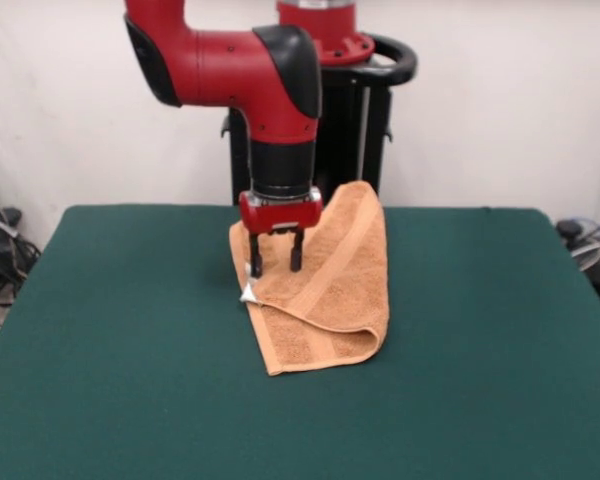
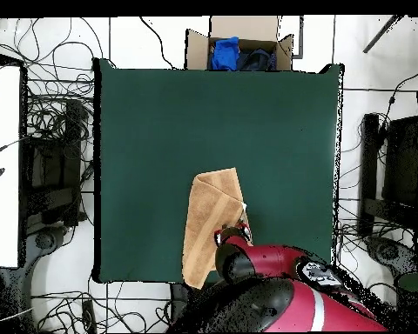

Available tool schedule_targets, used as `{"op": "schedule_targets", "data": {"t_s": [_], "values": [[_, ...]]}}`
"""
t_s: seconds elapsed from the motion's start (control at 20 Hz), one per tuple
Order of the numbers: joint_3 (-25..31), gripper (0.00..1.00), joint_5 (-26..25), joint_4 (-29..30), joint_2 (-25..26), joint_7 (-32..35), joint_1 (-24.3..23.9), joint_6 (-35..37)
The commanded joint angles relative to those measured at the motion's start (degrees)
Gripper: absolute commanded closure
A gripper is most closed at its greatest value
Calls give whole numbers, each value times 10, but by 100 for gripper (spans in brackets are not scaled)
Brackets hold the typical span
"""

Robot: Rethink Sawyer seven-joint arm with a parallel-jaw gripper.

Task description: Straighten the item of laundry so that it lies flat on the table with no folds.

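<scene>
The orange-tan towel (image 1: 330,285) lies folded over on itself on the green table (image 1: 110,350), on the robot's side of the middle. A fold runs along its near right edge, and its far corner reaches to the table's edge by the pedestal. A small white tag (image 1: 248,294) shows at its left edge. My gripper (image 1: 275,265) is open and points down over the towel's left part, just above the tag, with nothing between its fingers. In the overhead view the towel (image 2: 208,222) lies beside the arm, which covers most of the gripper (image 2: 234,237).
A cardboard box (image 2: 239,39) with blue things in it stands beyond the table's edge opposite the robot. Cables and equipment lie on the floor on both sides of the table. The black pedestal (image 1: 365,110) stands right behind the towel.
</scene>
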Motion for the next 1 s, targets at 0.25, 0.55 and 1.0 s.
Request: {"op": "schedule_targets", "data": {"t_s": [0.25,0.55,1.0], "values": [[51,0,45,-28,52,127,32,-43],[38,100,51,-30,50,127,44,-48],[25,100,62,-23,49,131,50,-53]]}}
